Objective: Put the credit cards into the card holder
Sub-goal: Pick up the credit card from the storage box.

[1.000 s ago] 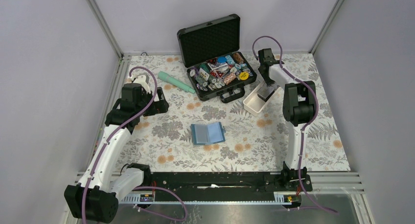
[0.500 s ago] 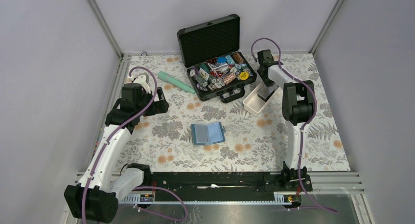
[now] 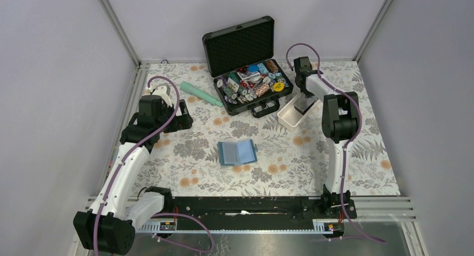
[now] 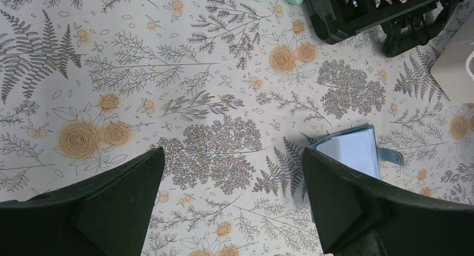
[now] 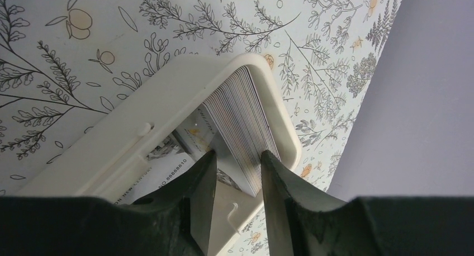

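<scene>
Blue card holder (image 3: 237, 152), blk case (image 3: 240, 43), white tray (image 3: 285, 119), floral cloth (image 3: 184, 155)

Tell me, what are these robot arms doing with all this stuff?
The right end effector is down in the white tray, its fingers either side of a stack of credit cards standing on edge; whether it grips them is unclear. The left end effector hangs open and empty above the floral table. The teal card holder lies open mid-table.
</scene>
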Robot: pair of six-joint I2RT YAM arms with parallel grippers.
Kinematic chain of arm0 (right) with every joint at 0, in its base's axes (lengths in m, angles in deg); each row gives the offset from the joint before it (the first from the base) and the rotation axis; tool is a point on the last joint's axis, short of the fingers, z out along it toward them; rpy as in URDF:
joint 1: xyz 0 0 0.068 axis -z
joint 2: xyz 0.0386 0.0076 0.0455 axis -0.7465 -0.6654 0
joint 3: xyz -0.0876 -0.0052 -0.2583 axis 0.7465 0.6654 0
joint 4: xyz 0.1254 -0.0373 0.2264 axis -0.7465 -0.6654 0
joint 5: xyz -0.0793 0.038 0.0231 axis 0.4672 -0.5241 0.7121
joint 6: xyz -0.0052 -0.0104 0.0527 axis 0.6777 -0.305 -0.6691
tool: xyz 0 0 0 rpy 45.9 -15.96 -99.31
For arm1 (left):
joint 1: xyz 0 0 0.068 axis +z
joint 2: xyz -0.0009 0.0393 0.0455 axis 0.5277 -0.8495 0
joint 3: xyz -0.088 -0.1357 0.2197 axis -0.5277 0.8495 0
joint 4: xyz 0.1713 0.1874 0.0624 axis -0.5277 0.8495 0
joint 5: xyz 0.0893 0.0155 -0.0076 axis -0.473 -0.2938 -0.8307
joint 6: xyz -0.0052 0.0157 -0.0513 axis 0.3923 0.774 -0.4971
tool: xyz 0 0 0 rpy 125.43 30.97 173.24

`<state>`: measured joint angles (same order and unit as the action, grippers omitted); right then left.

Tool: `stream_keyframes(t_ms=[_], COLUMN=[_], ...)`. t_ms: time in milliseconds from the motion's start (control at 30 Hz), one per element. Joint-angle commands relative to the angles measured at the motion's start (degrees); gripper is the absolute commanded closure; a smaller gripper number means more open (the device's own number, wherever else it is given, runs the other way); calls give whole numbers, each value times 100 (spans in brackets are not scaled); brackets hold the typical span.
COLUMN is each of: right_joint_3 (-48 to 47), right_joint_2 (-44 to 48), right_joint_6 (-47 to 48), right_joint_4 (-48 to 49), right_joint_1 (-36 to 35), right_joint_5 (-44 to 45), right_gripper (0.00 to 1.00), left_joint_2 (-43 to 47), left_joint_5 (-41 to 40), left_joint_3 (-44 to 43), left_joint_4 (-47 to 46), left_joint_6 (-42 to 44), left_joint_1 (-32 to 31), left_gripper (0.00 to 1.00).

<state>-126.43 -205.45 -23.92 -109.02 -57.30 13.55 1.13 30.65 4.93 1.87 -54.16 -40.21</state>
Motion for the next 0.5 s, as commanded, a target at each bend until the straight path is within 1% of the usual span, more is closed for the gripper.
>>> stream_keyframes(t_ms=[0,467], right_joint_3=[-5,-74], right_joint_2=[-104,-18], right_joint_6=[-5,66], right_joint_4=[47,79], right_joint_1=[31,31], right_joint_5=[16,107], right_gripper=[62,86], left_joint_2=[71,84], left_joint_5=[67,71], left_joint_3=[2,2], left_joint_4=[-270,-270], left_joint_6=[82,82], left_joint_1=[29,27], left_gripper=[1,1])
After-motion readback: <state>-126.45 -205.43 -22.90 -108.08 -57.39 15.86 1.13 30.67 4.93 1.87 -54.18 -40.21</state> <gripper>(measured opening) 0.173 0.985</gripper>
